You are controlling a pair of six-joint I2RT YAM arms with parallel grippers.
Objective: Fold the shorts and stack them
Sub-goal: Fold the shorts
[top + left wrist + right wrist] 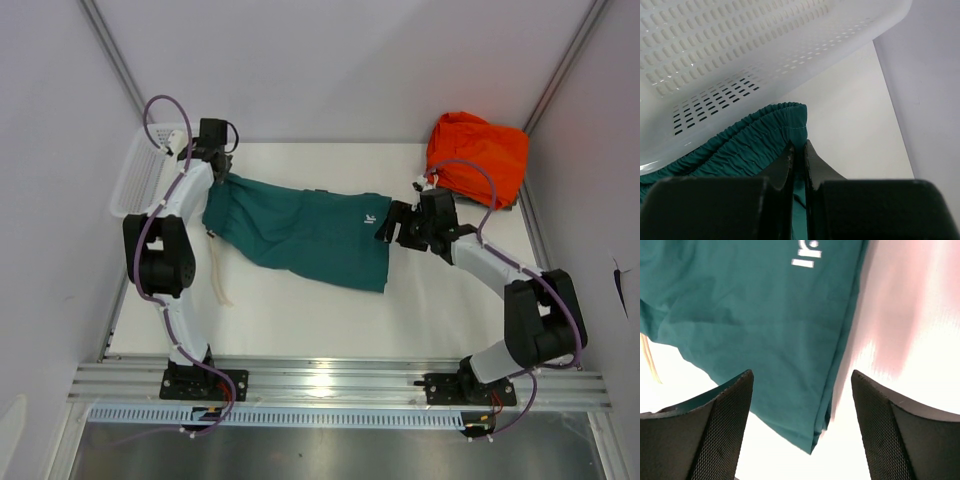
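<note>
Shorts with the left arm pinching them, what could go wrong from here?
The left end effector pinches only the waistband's corner beside the basket; a pull could slip it or bump the basket.
The right end effector is open over the hem, holding nothing, so the shorts may bunch in folding.
The loose drawstring could get caught in the fold.
</note>
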